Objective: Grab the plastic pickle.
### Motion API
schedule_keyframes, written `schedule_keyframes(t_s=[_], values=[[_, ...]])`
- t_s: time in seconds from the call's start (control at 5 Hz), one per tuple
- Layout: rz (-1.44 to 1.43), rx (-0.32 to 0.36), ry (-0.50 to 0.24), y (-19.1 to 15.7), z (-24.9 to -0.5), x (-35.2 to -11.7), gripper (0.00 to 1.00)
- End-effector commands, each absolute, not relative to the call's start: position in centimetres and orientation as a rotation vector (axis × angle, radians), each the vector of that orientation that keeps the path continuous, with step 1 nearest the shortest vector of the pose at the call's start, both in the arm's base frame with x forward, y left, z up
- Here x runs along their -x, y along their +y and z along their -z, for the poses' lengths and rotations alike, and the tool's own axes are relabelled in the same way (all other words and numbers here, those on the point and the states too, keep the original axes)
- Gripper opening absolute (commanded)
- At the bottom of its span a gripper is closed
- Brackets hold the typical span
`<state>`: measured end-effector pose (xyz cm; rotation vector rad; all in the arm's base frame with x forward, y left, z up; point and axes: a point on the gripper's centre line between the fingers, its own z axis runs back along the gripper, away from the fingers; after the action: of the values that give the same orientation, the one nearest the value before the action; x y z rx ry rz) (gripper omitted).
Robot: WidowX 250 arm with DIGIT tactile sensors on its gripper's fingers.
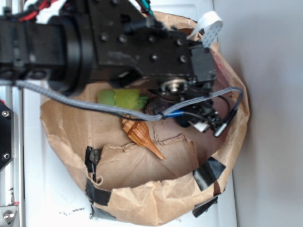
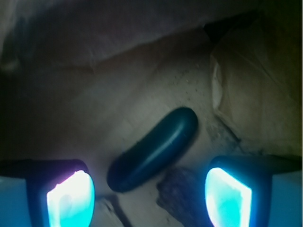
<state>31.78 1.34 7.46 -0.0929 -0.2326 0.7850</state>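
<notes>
Looking from outside, the arm [image 1: 118, 47] reaches down into the paper bag [image 1: 156, 198] on the white tabletop [image 1: 52, 189], hiding the plastic pickle; a seashell [image 1: 139, 135] and green plush toy [image 1: 123, 98] lie beside it. At the wrist, the hand [image 2: 149, 196] is spread wide, fingers [image 2: 71, 196] straddling the pickle's near end. The plastic pickle [image 2: 154, 149] lies diagonally on the bag floor, seemingly lined up for the squeeze.

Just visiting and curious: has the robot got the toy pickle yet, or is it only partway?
Partway. The arm has reached into the paper bag, and the open gripper hangs over the plastic pickle, fingers either side. Not yet touching; lowering, closing and lifting remain.
</notes>
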Motion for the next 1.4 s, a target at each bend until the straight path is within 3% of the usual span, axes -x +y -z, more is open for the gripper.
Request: schedule_keyframes(t_s=[0.0, 0.2, 0.6, 0.8, 1.0, 1.2], values=[[-0.905, 0.074, -0.336, 3.4, -8.0, -34.4, 1.0], [-0.878, 0.025, -0.371, 3.4, -6.7, -35.4, 1.0], [-0.797, -0.033, -0.394, 1.7, -4.1, -32.7, 1.0], [-0.768, -0.036, -0.413, 1.7, -4.0, -32.8, 1.0], [-0.752, -0.005, -0.443, 1.8, -4.1, -33.1, 0.9], [-0.768, 0.027, -0.452, 1.7, -3.8, -33.1, 0.0]])
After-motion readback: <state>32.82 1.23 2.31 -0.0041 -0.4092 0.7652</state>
